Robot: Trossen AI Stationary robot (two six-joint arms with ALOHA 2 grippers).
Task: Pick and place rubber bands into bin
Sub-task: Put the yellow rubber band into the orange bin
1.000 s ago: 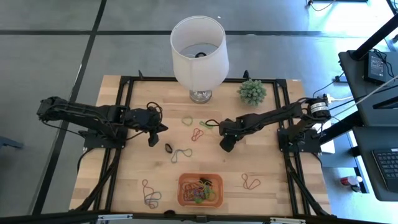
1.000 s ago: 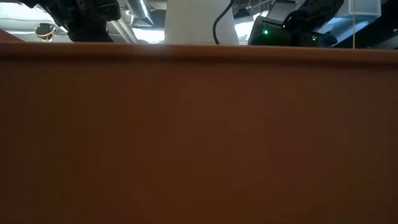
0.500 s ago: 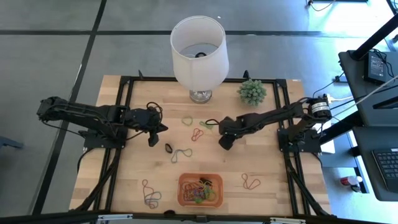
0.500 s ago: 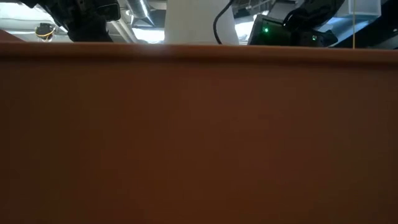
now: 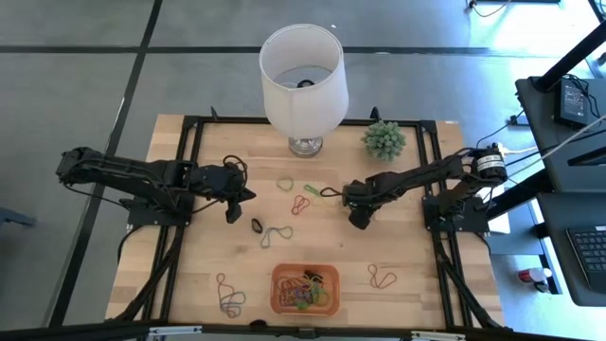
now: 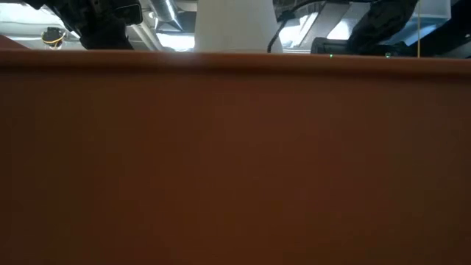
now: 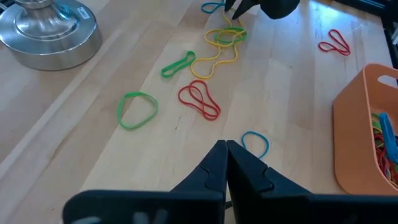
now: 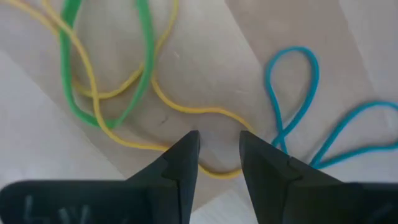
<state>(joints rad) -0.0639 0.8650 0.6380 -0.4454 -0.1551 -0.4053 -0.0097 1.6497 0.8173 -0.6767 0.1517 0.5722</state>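
- Wooden bench (image 5: 398,248) with a black frame; a white lamp (image 5: 302,83) and a small green plant (image 5: 383,139) stand along its far edge. The low view is blocked by an orange wall.
- Right hand (image 8: 217,163) is low over the bench middle, fingers slightly parted with nothing between them. In its wrist view a yellow band (image 8: 168,102) runs right ahead of the tips, tangled with a green band (image 8: 106,68); a blue band (image 8: 298,106) lies just beside.
- Left hand (image 7: 225,163) waits over the left-centre of the bench, fingers pressed together, gripping nothing.
- Step in hand, as I judge it: picking the yellow band. To do it well, settle the tips on either side of a single strand flat on the wood, then pinch and lift straight up. The green loop crosses it and may come along; acceptable, since both go to the bin.
- Bin (image 5: 304,288) sits at the near edge, centre, already holding a mixed bundle of bands.
- Rubber bands loose on the bench: thin twisted loops, among them a red pair (image 7: 199,101), a green ring (image 7: 137,109), a small blue one (image 7: 255,143) near the left hand, and a red one (image 5: 382,277) right of the bin.
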